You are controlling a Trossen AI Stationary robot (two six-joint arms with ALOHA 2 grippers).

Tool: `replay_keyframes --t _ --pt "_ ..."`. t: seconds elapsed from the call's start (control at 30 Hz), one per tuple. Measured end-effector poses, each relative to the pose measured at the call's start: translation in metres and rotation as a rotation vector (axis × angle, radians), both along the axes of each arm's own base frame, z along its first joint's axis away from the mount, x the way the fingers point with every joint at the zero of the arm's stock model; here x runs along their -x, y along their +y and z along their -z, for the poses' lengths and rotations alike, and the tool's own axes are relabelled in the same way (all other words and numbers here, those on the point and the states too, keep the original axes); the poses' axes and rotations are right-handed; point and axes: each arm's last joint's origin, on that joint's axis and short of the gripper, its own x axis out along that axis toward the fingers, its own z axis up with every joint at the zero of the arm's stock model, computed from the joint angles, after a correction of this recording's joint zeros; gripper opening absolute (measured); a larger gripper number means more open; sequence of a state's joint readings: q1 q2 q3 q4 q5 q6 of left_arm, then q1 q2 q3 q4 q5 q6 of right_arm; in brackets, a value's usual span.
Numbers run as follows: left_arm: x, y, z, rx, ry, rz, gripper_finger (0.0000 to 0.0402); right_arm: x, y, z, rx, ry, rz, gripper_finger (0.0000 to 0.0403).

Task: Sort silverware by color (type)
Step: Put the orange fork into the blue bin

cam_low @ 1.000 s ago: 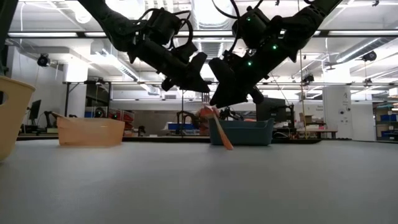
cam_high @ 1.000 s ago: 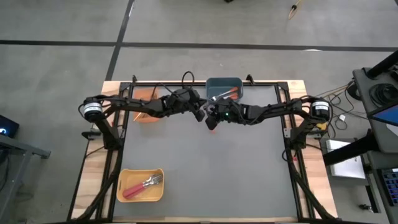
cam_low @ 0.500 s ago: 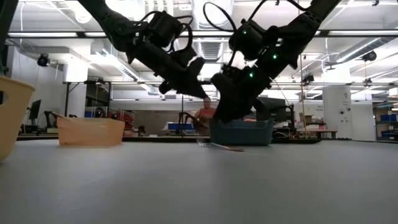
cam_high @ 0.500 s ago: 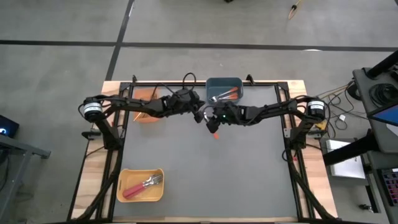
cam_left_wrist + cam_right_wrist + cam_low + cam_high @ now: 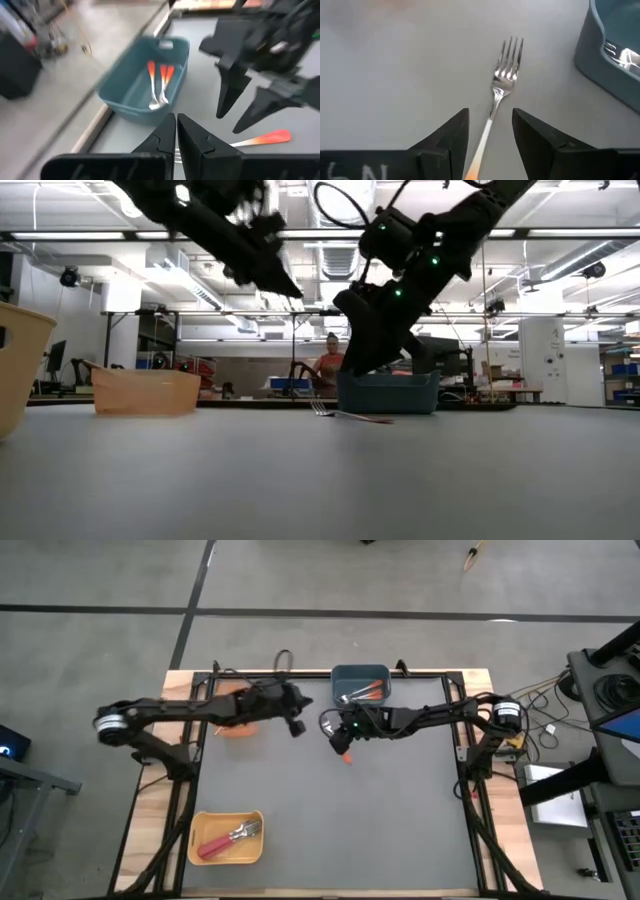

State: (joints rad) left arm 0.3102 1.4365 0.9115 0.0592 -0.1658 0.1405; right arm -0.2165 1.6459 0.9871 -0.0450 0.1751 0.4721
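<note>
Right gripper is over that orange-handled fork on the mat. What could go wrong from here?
1. The fork lies flat on the table between the open fingers of the right gripper; closing on so thin a handle could slip or scrape the table.
2. The blue bin is close beside it; a swing could clip its wall.
3. The left gripper, shut, hangs nearby; the arms might collide.

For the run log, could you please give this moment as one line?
stage: regrasp | right end effector: open, straddling orange-handled fork lying on table | left end effector: shut, empty, raised | blue-grey bin: orange-handled forks
</note>
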Motion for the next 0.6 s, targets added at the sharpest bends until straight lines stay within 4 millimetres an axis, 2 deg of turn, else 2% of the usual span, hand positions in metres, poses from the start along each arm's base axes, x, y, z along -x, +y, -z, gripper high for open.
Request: replay_keyframes --t 0.1,0.3,0.47,0.6 --pt "0.022 -0.008 -0.019 -0.094 -0.035 0.061 0.0 -0.006 -0.001 -0.004 -0.023 0.058 0.011 0.0136" --pt "0.067 -0.027 -0.05 -0.245 -0.167 0.273 0.0 -0.032 -0.007 0.0 -0.057 0.176 0.022 0.0138" --pt "0.1 -0.039 -0.057 -0.343 -0.222 0.305 0.0 -0.05 -0.012 0.002 -0.102 0.33 0.044 0.0156" --pt "0.119 -0.044 -0.06 -0.385 -0.268 0.287 0.0 -0.061 -0.014 0.007 -0.12 0.416 0.046 0.0174"
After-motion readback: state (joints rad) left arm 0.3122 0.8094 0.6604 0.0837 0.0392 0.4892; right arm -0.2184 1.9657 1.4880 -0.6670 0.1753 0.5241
